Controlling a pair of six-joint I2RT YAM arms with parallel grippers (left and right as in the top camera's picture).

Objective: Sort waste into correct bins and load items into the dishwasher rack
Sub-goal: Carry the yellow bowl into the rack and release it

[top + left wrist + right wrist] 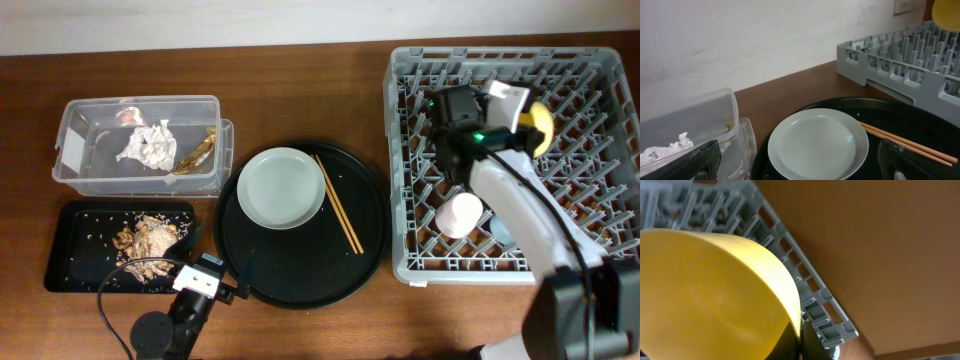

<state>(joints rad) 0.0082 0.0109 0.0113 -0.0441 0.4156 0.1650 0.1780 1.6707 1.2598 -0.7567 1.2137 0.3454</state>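
Note:
My right gripper [535, 125] is shut on the rim of the yellow bowl [541, 128], holding it over the back right of the grey dishwasher rack [410, 160]; the bowl fills the lower left of the right wrist view [715, 290]. A pink cup [460, 214] and a blue cup [499, 230] sit in the rack's front. My left gripper [245, 280] is open at the front left edge of the round black tray, facing the pale grey plate [817, 142] and wooden chopsticks [905, 144]. The clear tub [140, 145] holds the white tissue [146, 145] and foil wrapper [197, 152]. The shallow black tray [75, 250] holds the food scraps [145, 245].
The large round black tray [300, 275] carries the plate [281, 187] and chopsticks [339, 203] at the table's middle. A second clear tub edge [226, 150] sticks out to the right of the first. A pale wall runs behind the table.

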